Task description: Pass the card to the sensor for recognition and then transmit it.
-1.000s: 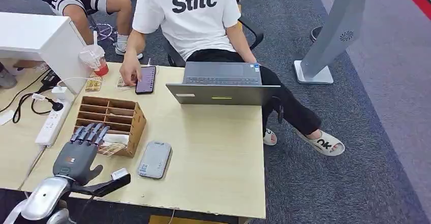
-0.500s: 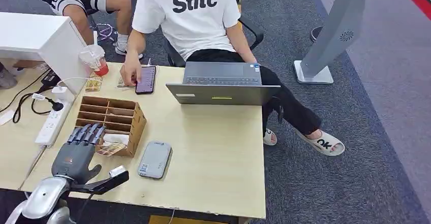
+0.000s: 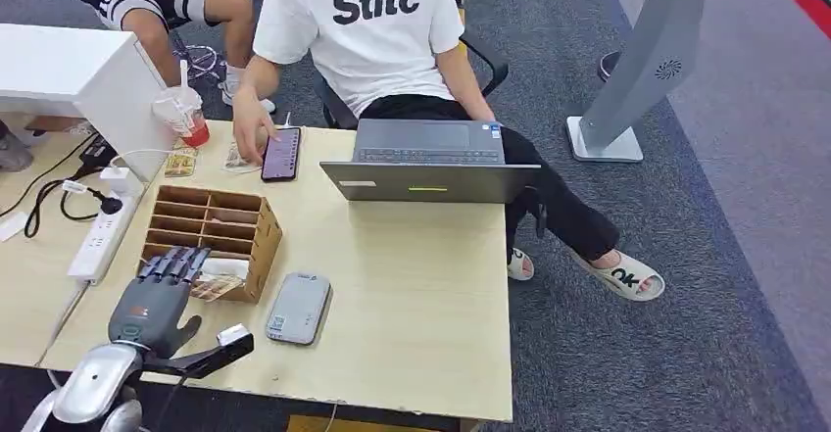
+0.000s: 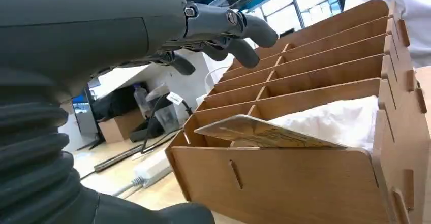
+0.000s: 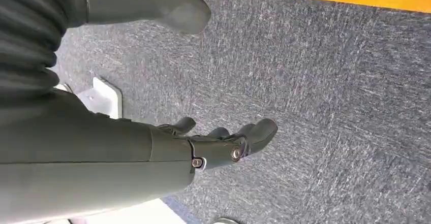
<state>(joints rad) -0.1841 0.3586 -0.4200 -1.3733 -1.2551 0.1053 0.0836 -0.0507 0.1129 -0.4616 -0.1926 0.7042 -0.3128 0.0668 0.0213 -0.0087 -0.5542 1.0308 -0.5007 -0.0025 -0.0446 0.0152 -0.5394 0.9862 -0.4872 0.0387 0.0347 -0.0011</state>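
Observation:
A patterned card lies tilted in the nearest slot of a wooden sorting box, resting on white paper. In the left wrist view the card sticks out over the box's front wall. My left hand hovers at the box's near left corner. Its fingers are stretched out above the card and hold nothing. The grey flat sensor lies on the table right of the box. My right hand hangs over the carpet, empty, with fingers loosely extended.
A person in a white shirt sits across the table, one hand at a phone. A laptop stands at the far edge. A drink cup, a power strip and cables lie to the left.
My left hand has sunk a little, fingers still over the box's front slot. The card lies as before. The person's hand shifted on the phone.

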